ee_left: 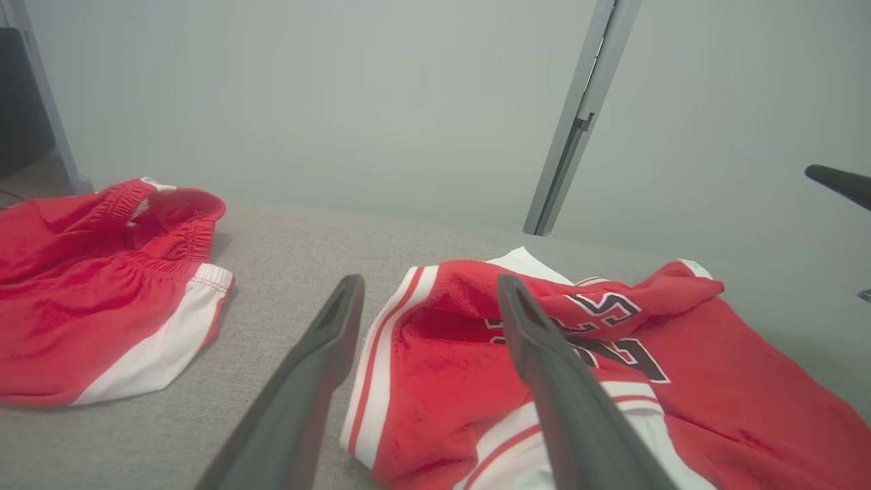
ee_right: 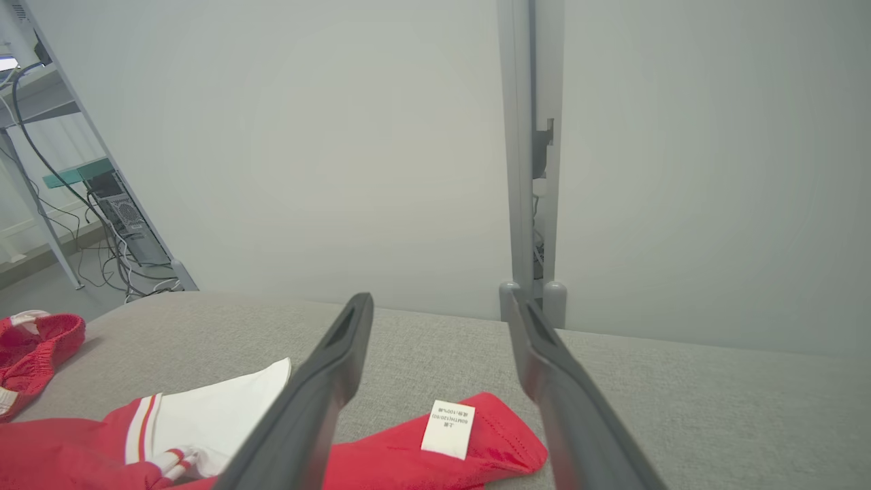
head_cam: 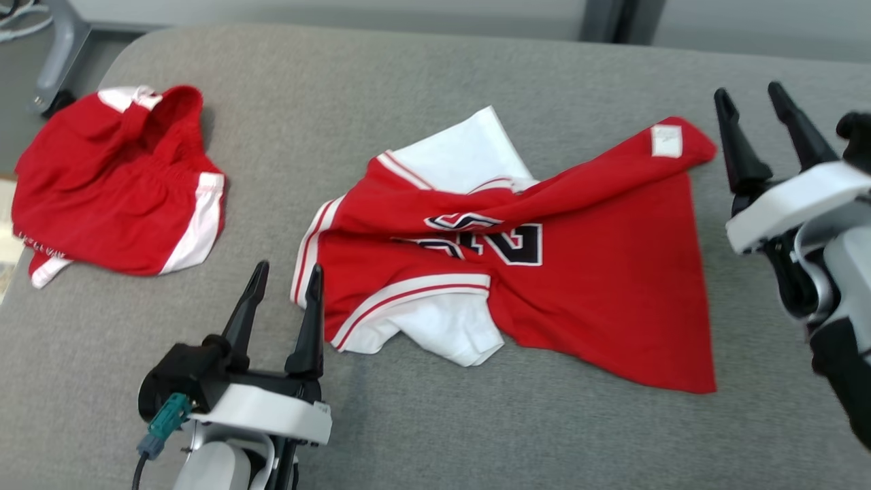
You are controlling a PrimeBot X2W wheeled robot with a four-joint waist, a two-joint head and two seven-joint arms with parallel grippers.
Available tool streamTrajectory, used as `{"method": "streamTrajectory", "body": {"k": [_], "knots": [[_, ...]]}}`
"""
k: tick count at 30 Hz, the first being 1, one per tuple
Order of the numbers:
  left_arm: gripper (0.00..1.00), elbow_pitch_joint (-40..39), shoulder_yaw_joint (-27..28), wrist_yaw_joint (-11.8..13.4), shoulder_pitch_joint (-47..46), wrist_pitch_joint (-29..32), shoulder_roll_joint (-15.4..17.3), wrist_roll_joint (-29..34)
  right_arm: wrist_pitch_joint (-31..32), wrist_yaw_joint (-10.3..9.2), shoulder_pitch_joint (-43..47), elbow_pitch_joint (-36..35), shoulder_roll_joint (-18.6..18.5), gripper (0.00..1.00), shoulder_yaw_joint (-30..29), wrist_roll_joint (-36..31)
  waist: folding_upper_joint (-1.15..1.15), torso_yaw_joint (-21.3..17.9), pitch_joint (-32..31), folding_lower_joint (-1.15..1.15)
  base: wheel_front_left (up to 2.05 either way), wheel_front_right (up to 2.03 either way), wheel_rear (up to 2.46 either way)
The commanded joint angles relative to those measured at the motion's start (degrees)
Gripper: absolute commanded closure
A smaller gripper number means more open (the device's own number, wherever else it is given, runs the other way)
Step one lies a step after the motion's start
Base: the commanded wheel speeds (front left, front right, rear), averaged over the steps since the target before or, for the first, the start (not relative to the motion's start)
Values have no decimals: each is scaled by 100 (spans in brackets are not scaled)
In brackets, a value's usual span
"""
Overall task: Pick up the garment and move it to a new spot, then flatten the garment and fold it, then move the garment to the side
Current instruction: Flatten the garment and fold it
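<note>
Our garment, a red jersey (head_cam: 585, 299) with white sleeves, lies crumpled in the middle of the head view, a little right of centre, on the grey cloth-covered desk (head_cam: 435, 435). It is not flat. One white sleeve (head_cam: 469, 156) sticks out toward the top of the frame, and another (head_cam: 449, 333) bunches toward the bottom. A thick fold runs across the chest and hides part of the dark number print (head_cam: 503, 241). The jersey's upper right corner is turned over and shows a small white label (head_cam: 665, 141).

Just to the right of that corner, at the right edge of the head view, we see the right gripper (head_cam: 748, 95). Its two dark fingers stand wide apart with nothing between them. In the right wrist view the label lies below the gap between the fingers, and they are clear of the cloth.

At the lower left of the head view is the left gripper (head_cam: 286, 274), spread just as wide and also empty. Its right finger points up just beside the jersey's striped left edge. In the left wrist view one finger crosses over the red cloth and the other over bare desk, and neither touches.

Well apart from the jersey, at the upper left of the head view, lies a pair of red shorts (head_cam: 102, 197) with white side stripes, loosely heaped. Behind the desk stands a pale wall panel with a grey post (ee_right: 529, 150).
</note>
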Motion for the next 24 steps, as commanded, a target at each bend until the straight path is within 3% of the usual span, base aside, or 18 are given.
{"method": "streamTrajectory", "body": {"k": [1, 7, 13, 24], "knots": [[0, 20, 51, -30, 75, -10, 20, 68, -29, 2, 198, -137, -3, 0, -59, -49, 0, -256, -267, 0, 0, 0, 0], [0, 100, 179, -141, 257, -10, 21, 95, -28, 1, 1259, -1233, -17, 0, -452, -253, 0, -518, -623, 0, 0, 0, 0], [0, 24, 326, -70, 386, -10, 21, 60, -28, 2, 2376, -2197, 162, 0, -1038, -659, 0, -762, -842, 0, 0, 0, 0], [0, -31, 500, -24, 608, -10, 19, 8, -29, 2, 4135, -3277, 1046, 0, -1889, -1369, 0, -1042, -1087, 0, 0, 0, 0]]}}
